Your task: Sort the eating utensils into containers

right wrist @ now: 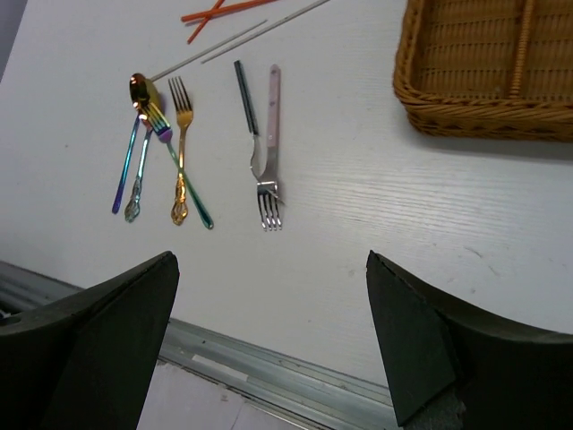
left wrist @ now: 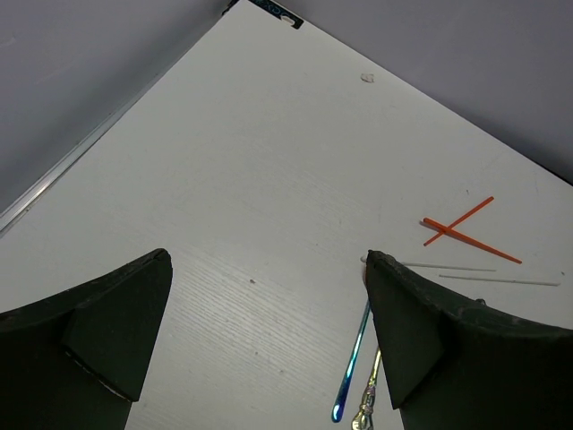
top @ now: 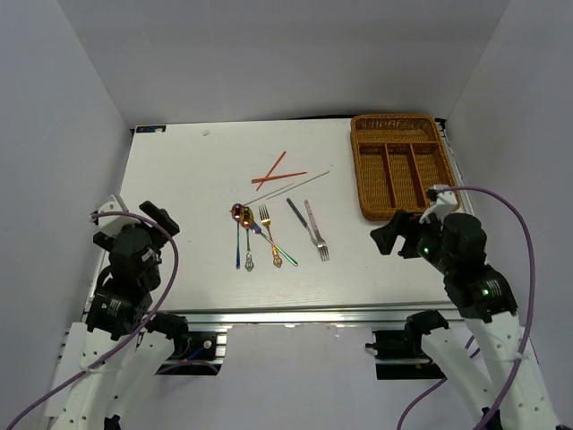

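- Table point(top: 179, 179): white; all items are laid on it.
- Wicker tray point(top: 394, 120): placed at the far right corner; no utensils are seen in its compartments.
- Left gripper point(left wrist: 267, 260): held at the near left, jaws spread wide, nothing gripped.
- Right gripper point(right wrist: 270, 260): held at the near right, just near of the tray, jaws spread wide, nothing gripped.
- Spoons point(top: 239, 228), gold fork point(top: 269, 235), knife point(top: 296, 213), silver fork point(top: 316, 230): grouped mid-table, well apart from the tray.
- Silver chopsticks point(top: 295, 186): laid just far of the group.
- Red chopsticks point(top: 273, 173): crossed, farthest.
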Motion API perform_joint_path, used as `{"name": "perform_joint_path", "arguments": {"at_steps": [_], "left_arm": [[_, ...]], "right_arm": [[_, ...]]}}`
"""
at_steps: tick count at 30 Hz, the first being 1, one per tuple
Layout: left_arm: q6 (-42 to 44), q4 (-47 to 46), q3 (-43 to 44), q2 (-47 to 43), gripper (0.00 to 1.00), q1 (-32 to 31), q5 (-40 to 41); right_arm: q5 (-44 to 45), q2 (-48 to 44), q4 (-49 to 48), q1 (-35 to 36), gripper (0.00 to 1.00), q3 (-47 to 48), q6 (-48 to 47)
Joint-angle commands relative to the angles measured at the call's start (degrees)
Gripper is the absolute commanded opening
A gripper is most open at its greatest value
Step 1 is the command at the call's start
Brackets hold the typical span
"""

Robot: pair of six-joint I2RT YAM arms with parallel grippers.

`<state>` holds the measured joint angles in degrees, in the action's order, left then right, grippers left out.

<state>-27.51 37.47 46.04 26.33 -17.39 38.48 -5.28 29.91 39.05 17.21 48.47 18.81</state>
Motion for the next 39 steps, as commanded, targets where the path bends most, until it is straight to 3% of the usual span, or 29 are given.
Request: {"name": "perform_joint_path", "arguments": {"at_steps": [1, 5, 12, 13, 17, 20, 28, 39], "left_arm": [[-0.09, -0.21, -0.34, 2.32, 0.98, -0.19, 0.46], [0.0, -0.3, -0.6, 3.82, 0.98, -0.19, -0.25], [0.08, -0.3, -0.6, 4.35, 0.98, -0.19, -0.33], [0.0, -0.3, -0.69, 4.26, 0.98, -0.1, -0.42], [0.17, -0.47, -0.69, 4.52, 0.98, -0.19, -0.95], [0.17, -0.47, -0.69, 4.79, 0.98, -0.19, -0.95], [0.35, -0.47, -0.69, 4.96, 0.98, -0.1, -1.3], [0.52, -0.56, -0.6, 5.31, 0.98, -0.1, -1.74]], "right_arm": [[-6.24, 7.6, -6.53, -0.34, 0.89, 0.13, -0.18], [-5.54, 17.88, -8.1, 1.15, 0.89, 3.03, -0.09], [12.8, 39.94, -9.08, 14.33, 0.89, 12.16, 2.29], [13.88, 42.14, -9.42, 15.73, 0.86, 14.44, 2.46], [14.42, 51.46, -13.03, 16.8, 0.51, 19.28, 2.37], [14.24, 61.45, -13.3, 17.5, 0.4, 25.06, 1.32], [14.78, 77.83, -10.75, 18.21, 0.4, 37.04, -1.23], [14.95, 88.38, -11.01, 18.73, 0.36, 39.43, -2.28]]}}
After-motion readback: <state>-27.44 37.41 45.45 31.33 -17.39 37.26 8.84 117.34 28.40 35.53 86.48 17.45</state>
